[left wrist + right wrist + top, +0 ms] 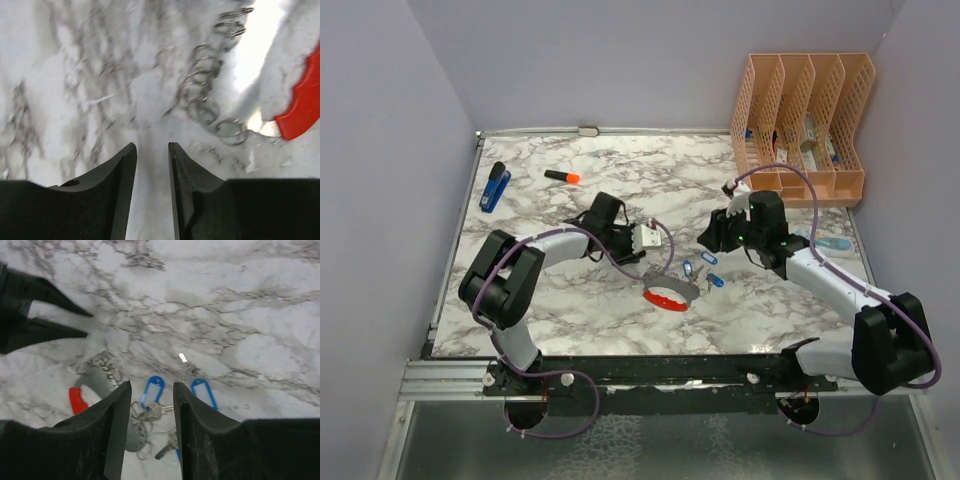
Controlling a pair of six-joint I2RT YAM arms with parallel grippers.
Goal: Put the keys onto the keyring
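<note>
The keyring (670, 292) lies mid-table, a grey band (99, 382) joined to a red loop (76, 400), with a chain of small wire rings (207, 97) on it. Three keys with blue heads (687, 268) (708, 259) (715, 281) lie just right of it. In the right wrist view a blue-tagged key (153, 392) shows between my fingers, another blue tag (204, 390) to the right. My right gripper (150, 387) hovers open above them. My left gripper (152, 147) is open over bare marble, the red loop (302, 105) to its right.
A dark-blue stapler (494, 186) and a black marker with orange cap (562, 176) lie at the back left. A peach file organiser (805, 125) stands at the back right. A pale-blue flat item (830, 243) lies by the right arm.
</note>
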